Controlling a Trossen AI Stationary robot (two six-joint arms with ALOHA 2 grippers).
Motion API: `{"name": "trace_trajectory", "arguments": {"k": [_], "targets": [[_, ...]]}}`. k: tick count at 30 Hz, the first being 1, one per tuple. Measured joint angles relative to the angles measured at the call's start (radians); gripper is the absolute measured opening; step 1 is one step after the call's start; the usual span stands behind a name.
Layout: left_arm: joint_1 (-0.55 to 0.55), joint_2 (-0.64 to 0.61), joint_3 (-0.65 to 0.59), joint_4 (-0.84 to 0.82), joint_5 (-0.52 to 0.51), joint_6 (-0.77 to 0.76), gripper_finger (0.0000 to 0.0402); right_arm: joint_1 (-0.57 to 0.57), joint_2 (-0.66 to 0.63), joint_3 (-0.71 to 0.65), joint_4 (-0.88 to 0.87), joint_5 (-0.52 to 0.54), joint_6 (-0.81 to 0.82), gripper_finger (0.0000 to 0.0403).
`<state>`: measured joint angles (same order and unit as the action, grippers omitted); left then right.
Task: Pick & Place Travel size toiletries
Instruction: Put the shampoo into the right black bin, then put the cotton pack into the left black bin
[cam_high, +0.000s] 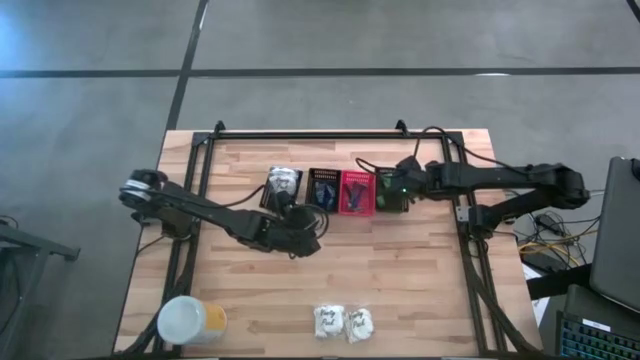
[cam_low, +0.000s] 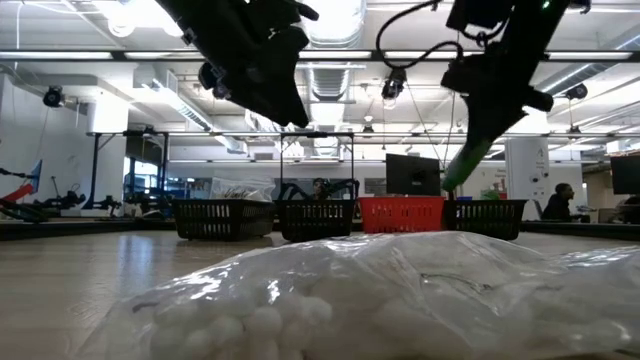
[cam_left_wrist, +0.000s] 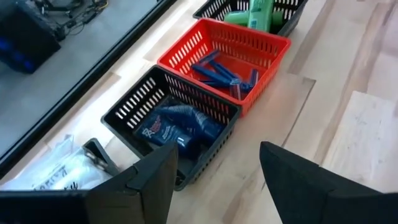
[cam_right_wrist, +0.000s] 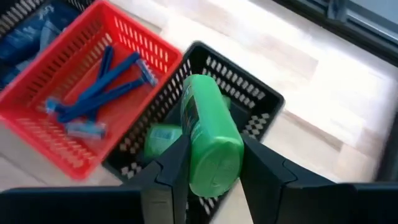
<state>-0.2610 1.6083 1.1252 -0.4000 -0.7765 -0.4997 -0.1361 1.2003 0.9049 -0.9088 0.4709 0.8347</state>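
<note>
High view looks straight down on the desk; low view sits at desk level; both wrist views look closely down, sharing the red basket.

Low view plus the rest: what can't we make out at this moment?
- Basket contents: low view, the mesh walls of the row of baskets hide them.
- White packets: print too small in the high view; in the low view a blurred packet fills the foreground.
- Leftmost basket: left wrist view, cut by the edge and the left gripper's fingers.
- Green bottle in the basket: partly behind the one in the right gripper's fingers.
</note>
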Motion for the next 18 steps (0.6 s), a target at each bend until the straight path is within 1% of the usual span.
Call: {"name": "trace_trajectory", "arguments": {"k": [4,6,11,15,18], "targets": [[-0.003,-0.015,0.0,0.0,0.024,0.001,0.0232,-0.034,0.014,-0.039,0.09,0.008,-0.027,0.0119],[-0.003,-0.02,0.0,-0.001,0.075,0.001,0.0232,-0.047,0.024,-0.052,0.127,0.009,-0.034,0.0129],[-0.003,-0.021,0.0,-0.002,0.226,0.004,0.0232,-0.06,0.058,-0.073,0.135,0.002,-0.049,0.0164],[-0.004,-0.021,-0.002,-0.002,0.317,0.004,0.0232,-0.056,0.074,-0.075,0.142,-0.051,-0.049,0.0194],[-0.004,-0.021,-0.002,-0.001,0.379,-0.002,0.0232,-0.046,0.069,-0.075,0.145,-0.067,-0.049,0.0216]]}}
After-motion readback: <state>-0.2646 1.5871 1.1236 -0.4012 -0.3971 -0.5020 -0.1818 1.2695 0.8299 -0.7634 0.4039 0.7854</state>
